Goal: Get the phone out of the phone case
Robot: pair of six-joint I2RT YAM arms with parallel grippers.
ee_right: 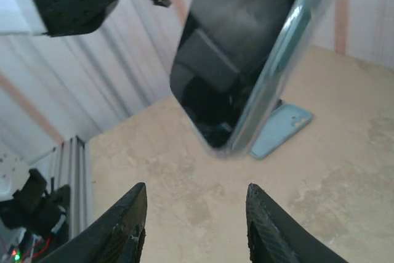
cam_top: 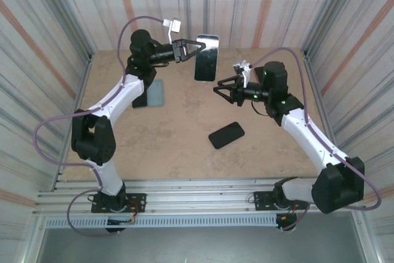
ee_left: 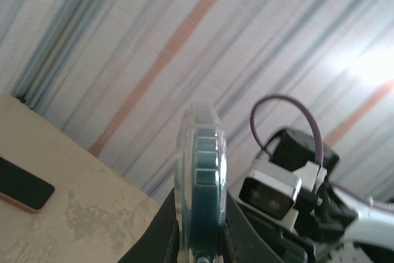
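Step in hand, as I judge it: parting the phone [cam_top: 207,57] from its clear case [ee_left: 198,152] in mid-air. Your left pincer [cam_top: 192,49] is clamped tight on the cased phone's edge, holding it upright above the far part of the counter [cam_top: 184,146]. Your right pincer [ee_right: 196,226] stands partly open and empty just below the lower corner, touching nothing. Recommendation: set its jaws on the case rim at a free corner, not across the glass, and peel outward while the left holds firm. Risk: the phone drops free. A dark handset [cam_top: 226,135] lies on the counter between the arms.
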